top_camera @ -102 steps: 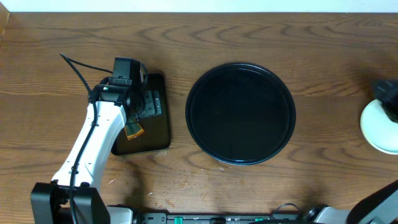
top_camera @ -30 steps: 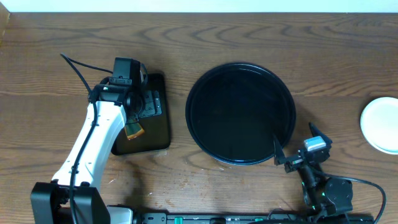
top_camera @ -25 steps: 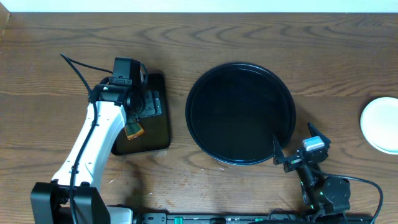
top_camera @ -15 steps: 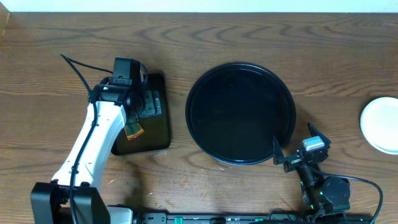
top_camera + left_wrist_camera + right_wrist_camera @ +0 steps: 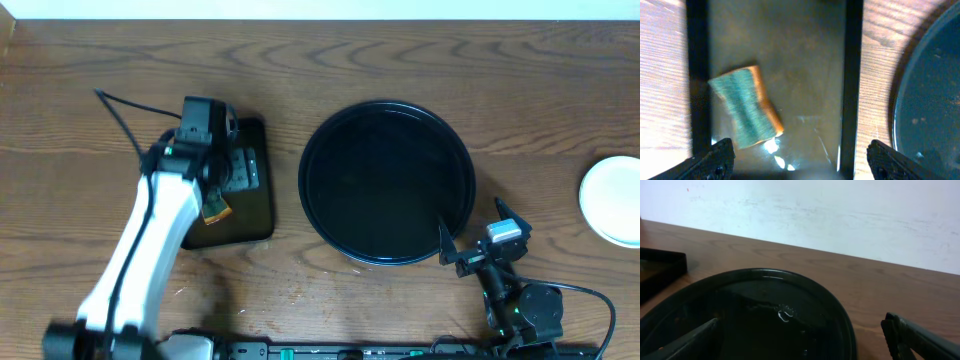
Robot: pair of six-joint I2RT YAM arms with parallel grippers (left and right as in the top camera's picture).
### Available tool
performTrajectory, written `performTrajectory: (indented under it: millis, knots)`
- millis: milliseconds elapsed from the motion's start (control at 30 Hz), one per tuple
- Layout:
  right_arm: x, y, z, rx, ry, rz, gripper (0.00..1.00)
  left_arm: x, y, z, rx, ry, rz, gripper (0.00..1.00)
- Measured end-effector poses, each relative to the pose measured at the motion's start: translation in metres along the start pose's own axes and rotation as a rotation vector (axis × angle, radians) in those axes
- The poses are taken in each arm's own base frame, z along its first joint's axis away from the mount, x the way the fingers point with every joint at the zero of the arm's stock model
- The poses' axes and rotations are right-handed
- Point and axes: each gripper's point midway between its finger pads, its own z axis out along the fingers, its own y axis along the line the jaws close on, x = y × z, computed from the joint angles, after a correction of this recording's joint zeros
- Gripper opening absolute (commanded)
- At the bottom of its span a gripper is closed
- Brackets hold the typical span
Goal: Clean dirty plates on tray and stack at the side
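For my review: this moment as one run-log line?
round tray: empty | plate: far right | sponge: in small tray | left end effector: open over small tray | right end effector: open by round tray

One round tray (image 5: 388,182); one rectangular tray (image 5: 252,208); one sponge (image 5: 745,114); one plate (image 5: 612,198).
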Motion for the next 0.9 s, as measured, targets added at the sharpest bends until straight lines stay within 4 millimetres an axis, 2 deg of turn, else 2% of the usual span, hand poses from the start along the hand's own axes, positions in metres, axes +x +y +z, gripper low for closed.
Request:
performTrajectory:
  millis: [167,267,333,433,567,767,900]
  knots:
    - [0.000,0.000,0.000,0.000,0.000,0.002,0.99,0.001,0.008,-0.052,0.010,-0.203,0.010,0.86]
    - [0.000,0.000,0.000,0.000,-0.001,0.002,0.99,-0.011,0.013,-0.079,0.043,-0.415,-0.016,0.86]
    - [0.000,0.000,0.000,0.000,-0.001,0.002,0.99,-0.019,0.019,-0.093,0.066,-0.575,-0.047,0.86]
    - [0.000,0.000,0.000,0.000,-0.001,0.002,0.99,-0.019,0.029,-0.103,0.087,-0.759,-0.086,0.86]
    - [0.000,0.000,0.000,0.000,-0.001,0.002,0.99,-0.002,0.041,-0.099,0.102,-0.897,-0.121,0.86]
    - [0.000,0.000,0.000,0.000,0.000,0.002,0.99,0.031,0.063,-0.079,0.101,-1.007,-0.248,0.86]
    - [0.000,0.000,0.000,0.000,0.000,0.002,0.99,0.040,0.069,-0.077,0.107,-1.071,-0.292,0.86]
